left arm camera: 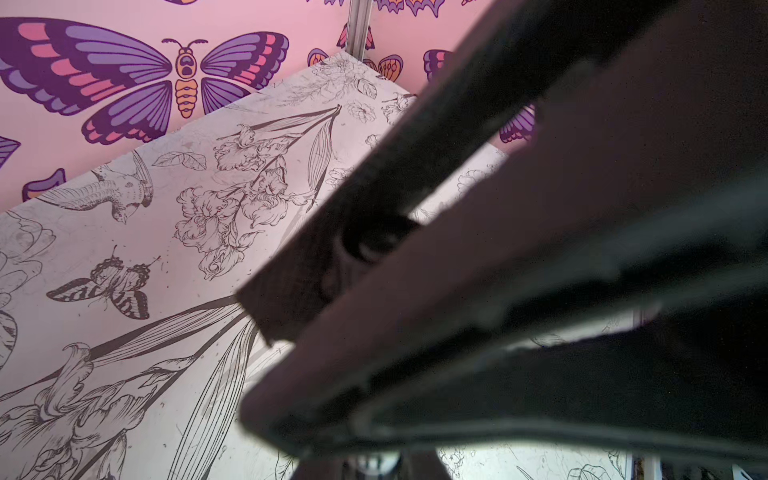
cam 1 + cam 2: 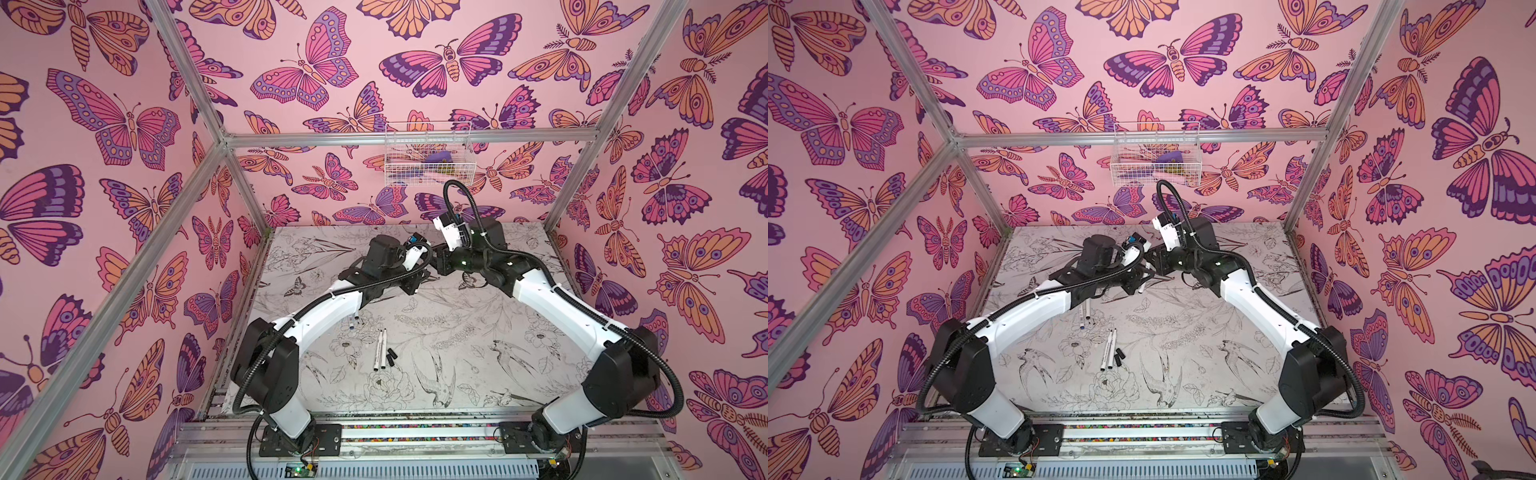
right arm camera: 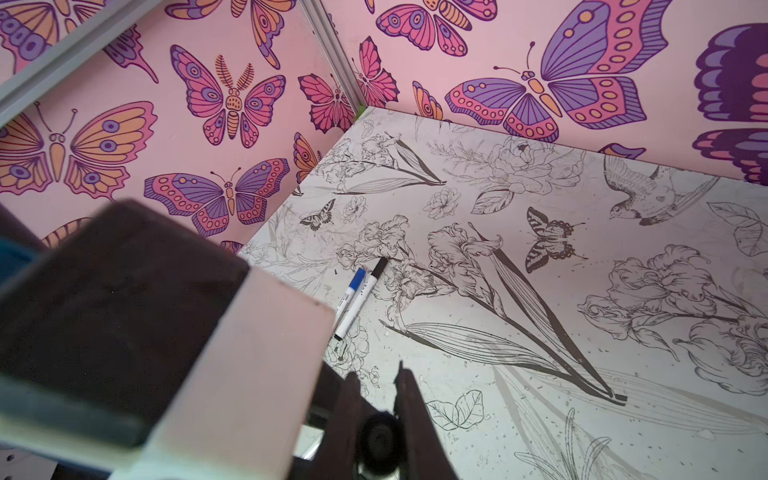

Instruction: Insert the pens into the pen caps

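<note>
Slim white-barrelled marker pens (image 2: 379, 350) are lying uncapped on the middle of the white flower-printed worktop (image 2: 465, 316), with two stubby black plastic pen caps (image 2: 391, 357) just beside them. I'm seeing the left claw (image 2: 419, 280) and right claw (image 3: 380, 376) sitting closed, meeting farther back. I cannot tell what they're gripping.

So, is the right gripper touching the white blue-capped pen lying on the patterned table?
Apart. The right wrist view shows bare table between the right gripper and that white blue-capped pen.
</note>
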You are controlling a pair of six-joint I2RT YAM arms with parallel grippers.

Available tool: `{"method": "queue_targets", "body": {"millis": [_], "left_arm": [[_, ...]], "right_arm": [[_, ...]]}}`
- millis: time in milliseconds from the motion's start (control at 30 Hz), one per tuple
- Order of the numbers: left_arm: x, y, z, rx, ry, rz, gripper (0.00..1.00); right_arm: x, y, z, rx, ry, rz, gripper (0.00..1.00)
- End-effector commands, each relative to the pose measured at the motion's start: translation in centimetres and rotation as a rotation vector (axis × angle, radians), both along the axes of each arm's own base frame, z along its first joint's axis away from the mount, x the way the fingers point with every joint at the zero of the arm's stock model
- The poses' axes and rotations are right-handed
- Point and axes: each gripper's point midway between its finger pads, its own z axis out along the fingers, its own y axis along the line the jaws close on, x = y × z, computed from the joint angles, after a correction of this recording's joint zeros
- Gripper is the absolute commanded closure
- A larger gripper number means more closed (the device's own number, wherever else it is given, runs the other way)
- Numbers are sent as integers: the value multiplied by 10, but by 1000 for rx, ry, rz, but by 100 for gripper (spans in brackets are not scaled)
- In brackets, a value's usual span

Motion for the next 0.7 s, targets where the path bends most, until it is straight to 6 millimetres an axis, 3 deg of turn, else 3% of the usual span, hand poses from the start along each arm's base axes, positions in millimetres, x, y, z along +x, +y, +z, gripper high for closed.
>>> {"method": "queue_targets", "body": {"millis": [0, 233, 367, 600, 667], "left_arm": [[-49, 90, 381, -878, -1198, 160, 100], [-49, 92, 341, -864, -1072, 165, 100], [-51, 92, 310, -882, -965, 150, 100], [-51, 71, 251, -807, -789, 138, 100], [-52, 62, 228, -768, -727, 134, 100]], "right_arm": [[-145, -34, -160, -372, 755, 156, 100], [-108, -42, -125, -59, 793, 58, 100], [-107, -39, -114, -3, 793, 89, 100], [-105, -32, -102, 52, 781, 106, 100], [-103, -32, -82, 77, 729, 110, 100]]}}
